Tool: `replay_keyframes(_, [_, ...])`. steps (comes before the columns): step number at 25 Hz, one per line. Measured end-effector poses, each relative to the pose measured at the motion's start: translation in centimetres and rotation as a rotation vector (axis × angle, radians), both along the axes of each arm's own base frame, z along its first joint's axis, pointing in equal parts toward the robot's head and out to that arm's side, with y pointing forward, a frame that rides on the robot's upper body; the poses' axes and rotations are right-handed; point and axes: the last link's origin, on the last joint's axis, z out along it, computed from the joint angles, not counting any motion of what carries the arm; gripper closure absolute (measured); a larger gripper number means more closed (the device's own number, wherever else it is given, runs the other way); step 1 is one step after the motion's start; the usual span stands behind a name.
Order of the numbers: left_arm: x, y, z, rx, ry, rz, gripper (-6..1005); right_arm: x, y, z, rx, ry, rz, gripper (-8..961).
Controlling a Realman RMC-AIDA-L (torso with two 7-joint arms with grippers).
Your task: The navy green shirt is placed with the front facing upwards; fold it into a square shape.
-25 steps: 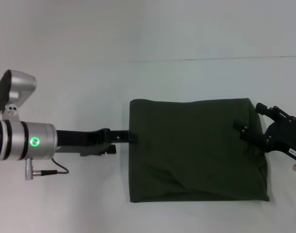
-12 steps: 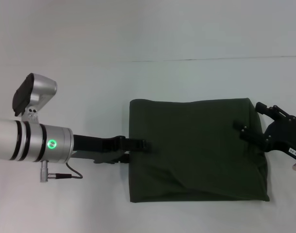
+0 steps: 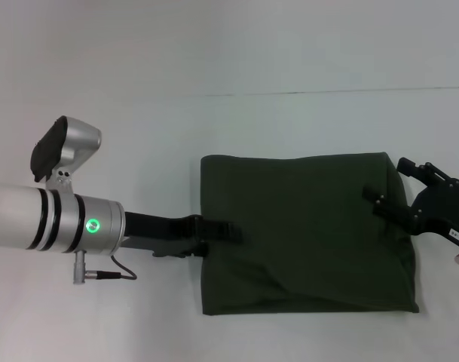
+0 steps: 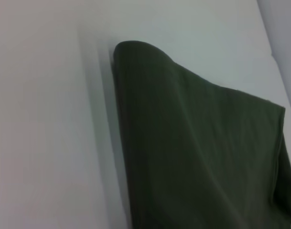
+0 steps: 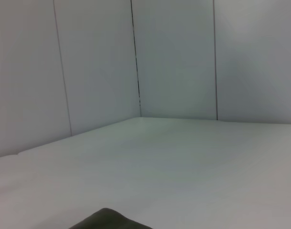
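Note:
The navy green shirt [image 3: 304,230] lies on the white table as a folded, roughly square dark olive block, its print hidden. My left gripper [image 3: 227,230] reaches in from the left and lies across the shirt's left edge, about halfway along it. The left wrist view shows the shirt [image 4: 193,157] close up with a rounded fold edge. My right gripper [image 3: 387,182] is open at the shirt's far right corner, one finger [image 3: 380,202] resting over the cloth and the other off it. A bit of shirt [image 5: 107,220] shows in the right wrist view.
The white table [image 3: 139,128] extends around the shirt and meets a white wall [image 3: 229,45] at the back. Grey wall panels [image 5: 174,57] show in the right wrist view. The left arm's silver forearm [image 3: 56,222] lies across the table's left side.
My left arm has pushed to the right, so its gripper went from the shirt's left edge to a little way over the cloth. The shirt and the right gripper have stayed put.

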Motion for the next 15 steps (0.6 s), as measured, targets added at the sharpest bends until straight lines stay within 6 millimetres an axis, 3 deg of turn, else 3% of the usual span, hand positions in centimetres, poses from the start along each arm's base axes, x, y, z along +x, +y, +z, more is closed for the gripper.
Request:
replay_keyframes(7, [0.30, -0.06, -0.42, -0.022, 0.042, -0.049, 213, 0.05, -0.05, 0.01, 0.000, 0.000, -0.001, 72])
replay_keyframes(15, [0.46, 0.11, -0.47, -0.015, 0.050, -0.065, 530, 0.01, -0.16, -0.01, -0.001, 0.004, 0.002, 72])
